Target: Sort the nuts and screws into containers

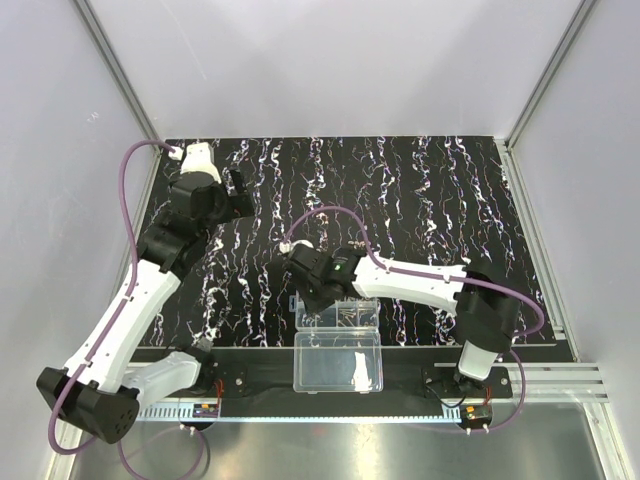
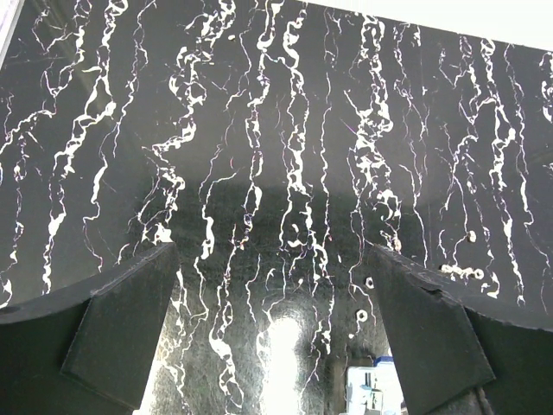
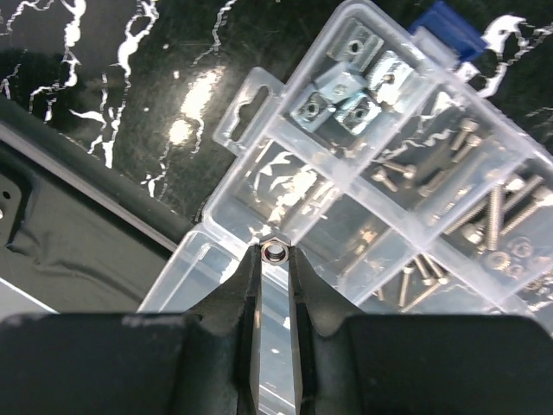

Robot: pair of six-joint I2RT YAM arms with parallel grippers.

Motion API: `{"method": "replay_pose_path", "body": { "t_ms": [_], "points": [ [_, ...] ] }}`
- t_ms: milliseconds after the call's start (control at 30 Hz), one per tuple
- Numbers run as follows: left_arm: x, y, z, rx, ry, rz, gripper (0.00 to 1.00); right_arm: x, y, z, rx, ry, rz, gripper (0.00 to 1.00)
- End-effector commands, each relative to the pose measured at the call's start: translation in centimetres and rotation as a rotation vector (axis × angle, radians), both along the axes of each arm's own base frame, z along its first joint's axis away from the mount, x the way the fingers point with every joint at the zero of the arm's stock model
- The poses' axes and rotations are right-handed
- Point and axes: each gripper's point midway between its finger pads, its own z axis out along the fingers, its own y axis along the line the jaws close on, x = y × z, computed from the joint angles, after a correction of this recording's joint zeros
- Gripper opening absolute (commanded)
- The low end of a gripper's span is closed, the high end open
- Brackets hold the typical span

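My right gripper [image 3: 275, 253] is shut on a small hexagonal silvery nut [image 3: 275, 252], held at its fingertips above the clear organizer box [image 3: 251, 99]. The nut hangs over the near edge of an empty-looking compartment [image 3: 294, 186]. Other compartments hold screws [image 3: 484, 216] and square metal pieces [image 3: 346, 91]. In the top view the right gripper [image 1: 322, 290] is over the box [image 1: 340, 313]. My left gripper [image 2: 276, 346] is open and empty above the mat at the far left [image 1: 236, 192]. Several small nuts [image 2: 369, 282] lie on the mat near its right finger.
The undivided clear lid half [image 1: 338, 362] lies open toward the near table edge. A small blue piece [image 3: 448, 26] sits at the box's far corner. The black mat with white streaks [image 1: 400, 200] covers the table. Grey walls stand on both sides.
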Motion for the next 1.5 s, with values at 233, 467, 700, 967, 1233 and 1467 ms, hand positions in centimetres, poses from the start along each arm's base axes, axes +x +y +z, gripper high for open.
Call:
{"method": "replay_pose_path", "body": {
  "t_ms": [233, 467, 700, 967, 1233, 1467],
  "points": [
    [0.6, -0.4, 2.9, -0.047, -0.084, -0.004, 0.99, 0.3, 2.4, 0.0, 0.044, -0.014, 0.009, 0.06],
    [0.6, -0.5, 2.9, -0.049, -0.083, -0.010, 0.99, 0.3, 2.5, -0.9, 0.030, -0.007, 0.011, 0.07],
    [0.6, -0.5, 3.0, -0.050, -0.086, -0.010, 0.99, 0.8, 3.4, 0.2, 0.051, -0.023, 0.011, 0.40],
    [0.5, -0.2, 3.2, -0.044, -0.091, 0.002, 0.99, 4.6, 1.6, 3.6, 0.017, -0.169, -0.061, 0.61],
    [0.7, 0.1, 2.8, -0.027, -0.082, 0.017, 0.99, 15.0, -5.9, 4.2, -0.002, -0.193, -0.360, 0.61],
    [1.4, 0.1, 1.4, -0.001, -0.046, 0.024, 0.99, 20.6, -9.4, 2.1, -0.071, -0.205, -0.480, 0.58]
  ]
}}
